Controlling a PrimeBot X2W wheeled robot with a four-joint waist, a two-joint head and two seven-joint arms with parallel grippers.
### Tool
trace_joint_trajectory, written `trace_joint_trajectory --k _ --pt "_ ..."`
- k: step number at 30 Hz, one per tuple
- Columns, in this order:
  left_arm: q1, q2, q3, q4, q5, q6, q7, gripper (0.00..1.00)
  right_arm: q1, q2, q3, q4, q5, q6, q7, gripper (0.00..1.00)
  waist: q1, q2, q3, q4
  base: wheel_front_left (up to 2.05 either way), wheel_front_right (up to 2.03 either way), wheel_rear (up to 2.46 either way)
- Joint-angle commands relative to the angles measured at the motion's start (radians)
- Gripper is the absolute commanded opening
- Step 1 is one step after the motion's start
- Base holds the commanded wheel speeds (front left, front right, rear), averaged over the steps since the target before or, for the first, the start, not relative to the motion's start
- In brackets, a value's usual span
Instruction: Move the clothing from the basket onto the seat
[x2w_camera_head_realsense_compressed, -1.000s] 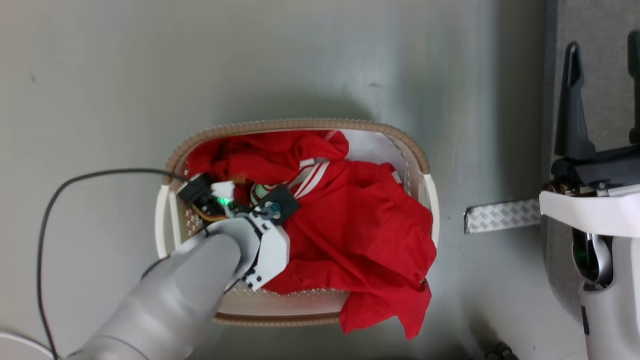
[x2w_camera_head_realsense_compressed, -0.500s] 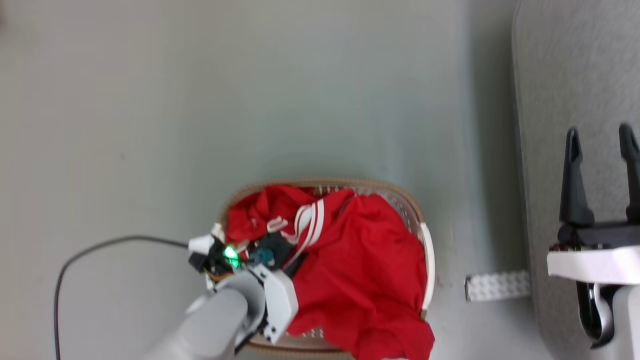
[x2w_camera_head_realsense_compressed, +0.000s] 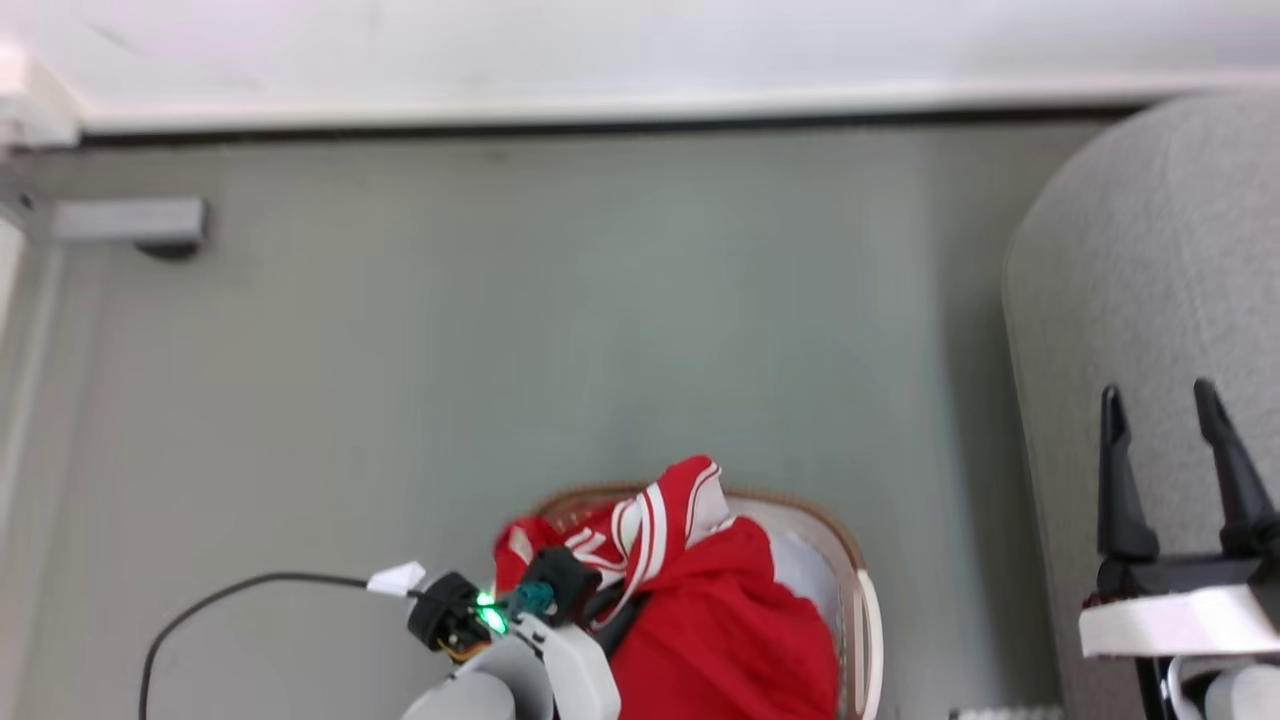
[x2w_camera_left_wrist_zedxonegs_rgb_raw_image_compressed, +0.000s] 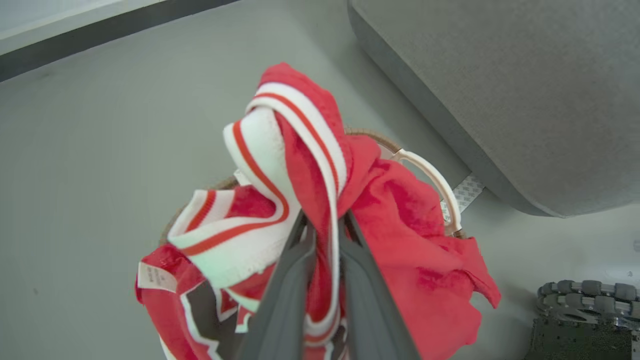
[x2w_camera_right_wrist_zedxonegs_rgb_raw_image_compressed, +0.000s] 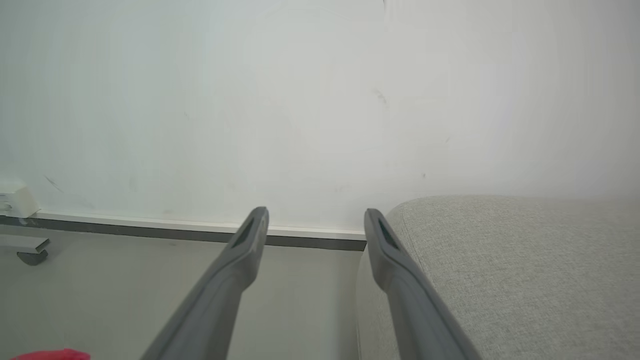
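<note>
Jersey (x2w_camera_left_wrist_zedxonegs_rgb_raw_image_compressed: 300, 165), one, red with white stripes: left gripper (x2w_camera_left_wrist_zedxonegs_rgb_raw_image_compressed: 322, 220) is clamped on its striped trim, the rest hanging into one basket (x2w_camera_head_realsense_compressed: 868, 630). White tag (x2w_camera_left_wrist_zedxonegs_rgb_raw_image_compressed: 156, 276), print unreadable. One grey seat (x2w_camera_head_realsense_compressed: 1130, 300) at right; right gripper (x2w_camera_head_realsense_compressed: 1158, 392) in front of it, fingers spread.

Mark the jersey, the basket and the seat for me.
jersey (x2w_camera_left_wrist_zedxonegs_rgb_raw_image_compressed: 415, 240), left wrist view, red body fabric.
basket (x2w_camera_head_realsense_compressed: 870, 645), head view, white side handle.
seat (x2w_camera_right_wrist_zedxonegs_rgb_raw_image_compressed: 500, 275), right wrist view, grey padded top.
</note>
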Motion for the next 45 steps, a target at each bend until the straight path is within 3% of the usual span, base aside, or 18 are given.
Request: trace_joint_trajectory --k 1,7,15,27,39,45 --pt "0.018 0.008 0.003 -0.012 -0.007 0.004 0.001 0.00 0.021 -0.004 0.002 0.005 0.004 -0.002 -0.003 1.00 0.0002 0.0000 -0.058 0.013 0.00 0.00 0.00" --pt "0.077 0.041 0.015 -0.146 -0.043 0.033 0.040 0.00 0.088 -0.004 0.002 0.026 0.016 -0.002 -0.003 1.00 0.0002 0.0000 -0.165 0.017 0.00 0.00 0.00" --pt "0.161 0.112 0.035 -0.383 -0.075 0.104 0.128 0.00 0.172 -0.004 0.002 0.044 0.020 -0.002 -0.003 1.00 0.0002 0.0000 -0.304 0.003 0.00 0.00 0.00" --pt "0.236 0.232 0.087 -0.715 -0.111 0.218 0.250 0.00 0.245 -0.004 0.012 0.041 0.008 -0.002 -0.003 1.00 0.0002 0.0000 -0.403 -0.035 0.00 0.00 0.00" --pt "0.247 0.284 0.116 -0.858 -0.120 0.278 0.303 0.00 0.284 -0.004 0.046 -0.013 -0.035 -0.002 -0.003 1.00 0.0002 0.0000 -0.440 -0.069 0.00 0.00 0.00" --pt "0.240 0.280 0.116 -0.876 -0.122 0.287 0.311 0.00 0.300 -0.070 0.173 -0.048 0.008 -0.002 -0.003 1.00 0.0002 0.0000 -0.443 -0.061 0.00 0.00 0.00"
